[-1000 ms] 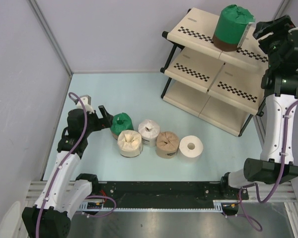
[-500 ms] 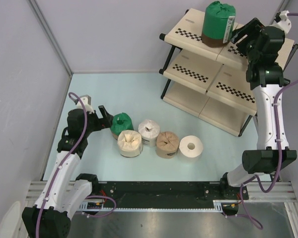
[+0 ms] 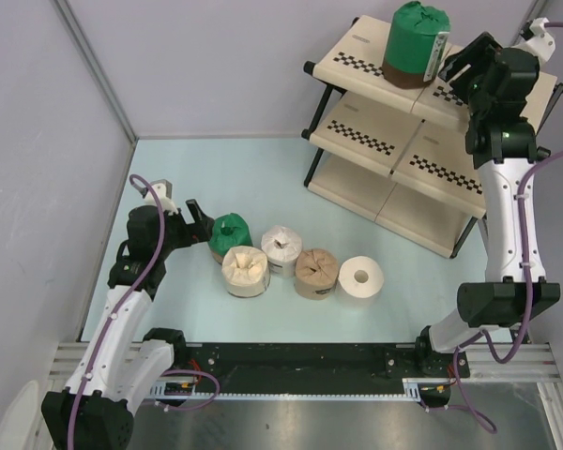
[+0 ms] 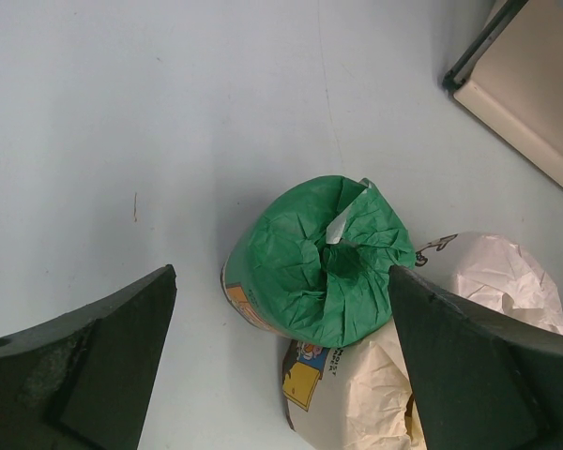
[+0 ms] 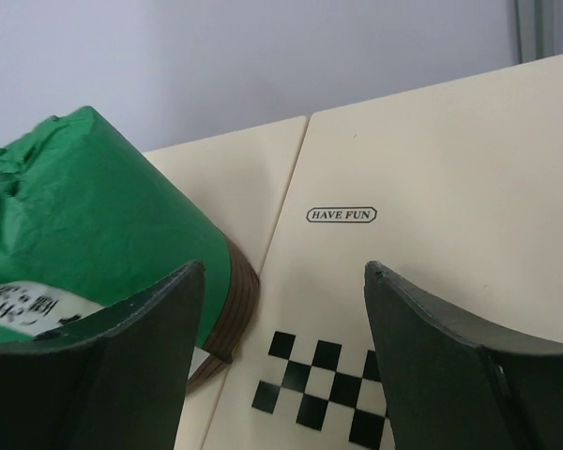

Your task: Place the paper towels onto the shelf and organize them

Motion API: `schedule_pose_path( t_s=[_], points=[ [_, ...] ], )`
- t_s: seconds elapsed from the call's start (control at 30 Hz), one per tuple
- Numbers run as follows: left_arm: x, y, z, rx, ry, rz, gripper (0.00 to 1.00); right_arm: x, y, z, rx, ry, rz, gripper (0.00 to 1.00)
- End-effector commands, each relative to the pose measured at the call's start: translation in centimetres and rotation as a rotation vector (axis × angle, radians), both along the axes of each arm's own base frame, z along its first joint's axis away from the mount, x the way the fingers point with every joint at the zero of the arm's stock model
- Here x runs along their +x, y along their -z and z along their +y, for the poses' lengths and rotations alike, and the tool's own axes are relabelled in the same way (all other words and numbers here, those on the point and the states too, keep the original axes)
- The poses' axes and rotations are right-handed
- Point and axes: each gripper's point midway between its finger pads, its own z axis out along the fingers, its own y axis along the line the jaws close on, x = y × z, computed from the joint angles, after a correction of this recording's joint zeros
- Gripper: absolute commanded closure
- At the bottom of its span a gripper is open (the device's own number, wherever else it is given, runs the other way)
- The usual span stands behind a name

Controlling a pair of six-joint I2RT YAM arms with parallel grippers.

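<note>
— Looking at the right gripper (image 5: 283, 267), why does it sit up at the shelf (image 3: 364, 39)?

— I judge it is at the end of a placing step. One green roll (image 3: 415, 42) stands upright on the shelf's top tier. The gripper is just beside it with its jaws apart, and only beige panel, checkered strip and the edge of the roll's brown base show between them. Nothing is clamped.

— And the left gripper (image 4: 280, 272)?

— Spread wide, straddling the second green roll (image 3: 229, 231), the one farthest from the shelf. I see no contact. It looks lined up for a grasp.

— The other rolls?

— Clustered on the table, well apart from the shelf. The cream roll (image 3: 246, 270) is pressed against the second green roll. Then come the white-wrapped roll (image 3: 281, 248) and the tan roll (image 3: 315, 272). The bare white roll (image 3: 362, 277) lies nearest the shelf's foot. Packed that close, a grasp on one could nudge its neighbour. Five of the six are not yet shelved.

— The surface and the room?

— The table (image 3: 263, 169) is a smooth, pale blue sheet. Plain grey walls (image 3: 38, 141) close in behind the shelf and along the side opposite it.
</note>
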Motion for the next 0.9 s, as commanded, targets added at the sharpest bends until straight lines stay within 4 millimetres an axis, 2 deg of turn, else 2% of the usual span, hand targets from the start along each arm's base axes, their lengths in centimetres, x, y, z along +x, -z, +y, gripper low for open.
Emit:
schedule_pose_path(
  t_s=[0.0, 0.07, 0.1, 0.13, 0.17, 0.2, 0.23, 0.27, 0.3, 0.33, 0.37, 0.4, 0.43, 0.47, 0.5, 0.53, 0.6, 0.67, 0.7, 0.77, 0.8, 0.87],
  points=[
    [0.2, -0.4, -0.1, 0.003, 0.014, -0.011, 0.00, -5.0, -6.6, -1.2, -0.048, 0.061, -0.170, 0.26],
    [0.2, -0.4, -0.1, 0.003, 0.018, -0.011, 0.00, -7.4, -8.0, -1.5, -0.050, 0.081, -0.207, 0.27],
    [0.2, -0.4, -0.1, 0.002, 0.017, -0.010, 0.00, -7.9, -7.4, -2.0, -0.058, 0.113, -0.196, 0.26],
    [0.2, -0.4, -0.1, 0.002, 0.017, -0.010, 0.00, -10.2, -8.6, -1.6, -0.060, 0.109, -0.234, 0.26],
    [0.1, -0.5, -0.1, 0.002, 0.017, -0.013, 0.00, -11.3, -9.0, -1.4, -0.060, 0.109, -0.252, 0.27],
    [0.2, -0.5, -0.1, 0.002, 0.017, -0.014, 0.00, -11.3, -7.2, -0.7, -0.062, 0.091, -0.219, 0.27],
    [0.1, -0.4, -0.1, 0.002, 0.017, -0.011, 0.00, -13.8, -8.4, -0.2, -0.061, 0.072, -0.264, 0.27],
    [0.2, -0.5, -0.1, 0.002, 0.017, -0.014, 0.00, -14.4, -7.7, 0.4, -0.062, 0.050, -0.250, 0.28],
    [0.2, -0.5, -0.2, 0.001, 0.018, -0.013, 0.00, -14.6, -6.3, 2.6, -0.061, -0.020, -0.223, 0.28],
    [0.2, -0.4, -0.1, 0.001, 0.017, -0.011, 0.00, -15.0, -5.3, 3.8, -0.057, -0.059, -0.203, 0.28],
    [0.2, -0.4, -0.2, 0.000, 0.021, -0.011, 0.00, -16.3, -4.8, 5.1, -0.049, -0.106, -0.198, 0.28],
    [0.2, -0.3, -0.3, 0.000, 0.022, -0.006, 0.00, -16.8, -3.9, 8.1, -0.037, -0.196, -0.181, 0.28],
    [0.2, -0.3, -0.3, -0.001, 0.024, -0.006, 0.00, -16.7, -1.6, 10.2, -0.051, -0.252, -0.129, 0.28],
    [0.2, -0.2, -0.3, -0.002, 0.023, -0.003, 0.00, -17.2, -0.2, 11.8, -0.068, -0.295, -0.093, 0.28],
    [0.2, -0.2, -0.3, -0.003, 0.025, -0.001, 0.00, -17.3, 1.0, 12.6, -0.090, -0.281, -0.058, 0.27],
    [0.3, -0.1, -0.3, -0.005, 0.022, 0.001, 0.00, -18.3, 3.1, 17.1, -0.147, -0.396, -0.008, 0.25],
    [0.2, -0.1, -0.4, -0.010, 0.023, 0.008, 0.00, -19.0, 5.3, 20.3, -0.222, -0.434, 0.039, 0.23],
    [0.2, -0.4, -0.4, -0.010, 0.023, 0.008, 0.00, -20.5, 7.2, 25.2, -0.281, -0.580, 0.069, 0.21],
    [0.1, -0.5, -0.3, -0.008, 0.019, 0.006, 0.00, -20.0, 9.6, 27.8, -0.320, -0.638, 0.122, 0.20],
    [0.0, -0.5, -0.1, 0.001, 0.014, 0.002, 0.00, -20.4, 12.3, 31.8, -0.324, -0.796, 0.178, 0.19],
    [-0.1, -0.4, 0.0, 0.005, 0.013, 0.001, 0.00, -19.9, 14.8, 33.7, -0.347, -0.838, 0.236, 0.19],
    [-0.3, 0.0, 0.3, 0.018, -0.002, 0.012, 0.00, -20.1, 17.1, 36.4, -0.352, -0.942, 0.292, 0.18]
  ],
)
